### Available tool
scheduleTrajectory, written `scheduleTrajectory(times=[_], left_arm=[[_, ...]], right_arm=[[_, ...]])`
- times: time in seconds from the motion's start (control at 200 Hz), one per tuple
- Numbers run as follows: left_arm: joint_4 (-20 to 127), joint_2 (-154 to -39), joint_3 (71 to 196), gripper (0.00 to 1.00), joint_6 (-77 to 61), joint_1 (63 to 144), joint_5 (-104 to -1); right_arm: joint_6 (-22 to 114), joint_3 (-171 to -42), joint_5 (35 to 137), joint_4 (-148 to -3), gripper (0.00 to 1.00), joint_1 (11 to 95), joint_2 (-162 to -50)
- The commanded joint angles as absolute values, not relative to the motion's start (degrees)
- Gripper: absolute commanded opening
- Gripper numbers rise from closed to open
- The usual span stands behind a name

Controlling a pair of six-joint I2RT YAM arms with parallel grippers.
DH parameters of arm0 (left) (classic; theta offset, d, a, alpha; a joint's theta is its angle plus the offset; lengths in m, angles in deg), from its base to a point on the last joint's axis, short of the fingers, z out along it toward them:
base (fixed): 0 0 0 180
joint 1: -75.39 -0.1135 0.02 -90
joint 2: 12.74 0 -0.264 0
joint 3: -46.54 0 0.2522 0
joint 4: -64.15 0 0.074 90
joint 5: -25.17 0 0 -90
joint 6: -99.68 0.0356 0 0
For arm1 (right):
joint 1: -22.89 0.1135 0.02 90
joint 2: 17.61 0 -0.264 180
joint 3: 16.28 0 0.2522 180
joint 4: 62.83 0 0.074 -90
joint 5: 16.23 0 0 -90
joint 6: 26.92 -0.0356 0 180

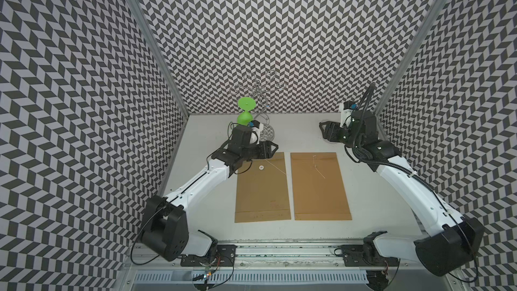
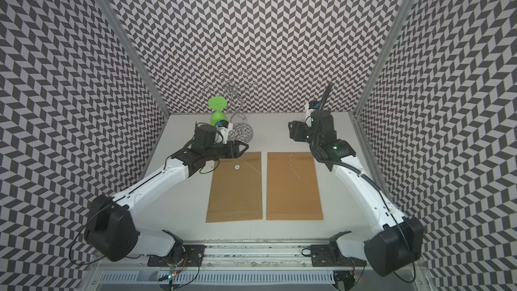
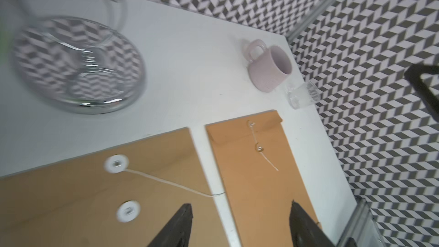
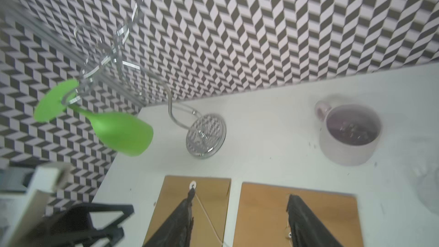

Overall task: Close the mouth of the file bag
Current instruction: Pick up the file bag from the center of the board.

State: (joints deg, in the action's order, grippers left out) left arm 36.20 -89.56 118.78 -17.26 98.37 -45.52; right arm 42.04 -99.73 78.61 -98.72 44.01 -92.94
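On the white desk (image 1: 209,141) two brown file bags lie flat, side by side, with a narrow strip of desk between them. Each bag's long axis runs from the robot's side toward the back wall. The mouth ends point at the back wall and the bottom seams face the robot.

The right file bag (image 1: 320,188) looks finished: its flap is folded down and the tie cord (image 3: 255,136) runs between its two fasteners. The left file bag (image 1: 261,191) looks like the one left to do, since its closure is not wound (whether the flap is creased fully flat is hard to tell).

The left pincer (image 1: 274,147) hovers over the mouth end of the left file bag. Its jaws stand well apart and hold nothing. The right pincer (image 1: 323,130) is raised beyond the far end of the right file bag, also spread and empty.

The string (image 3: 166,182) trails loose from the upper disc (image 3: 116,164), slanting across the paper to the bag's inner edge. It does not touch the lower disc (image 3: 128,211). By this reading about half the work is done, and what remains is to grip that string and wind it around the discs.
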Motion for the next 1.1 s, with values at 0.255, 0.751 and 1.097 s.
scheduleTrajectory(times=[0.255, 0.751, 1.097], left_arm=[[42.1, -81.5, 100.8, 0.51, -19.5, 84.2, -40.2], [48.4, -83.2, 98.3, 0.53, -23.6, 84.5, -36.7], [49.5, -84.1, 98.6, 0.53, -24.4, 85.8, -36.4]], right_arm=[[18.8, -91.6, 93.8, -79.1, 0.44, 51.2, -109.9], [-9.7, -86.7, 99.6, -55.9, 0.46, 52.3, -124.7], [-18.0, -88.4, 97.6, -53.1, 0.46, 53.9, -131.0]])
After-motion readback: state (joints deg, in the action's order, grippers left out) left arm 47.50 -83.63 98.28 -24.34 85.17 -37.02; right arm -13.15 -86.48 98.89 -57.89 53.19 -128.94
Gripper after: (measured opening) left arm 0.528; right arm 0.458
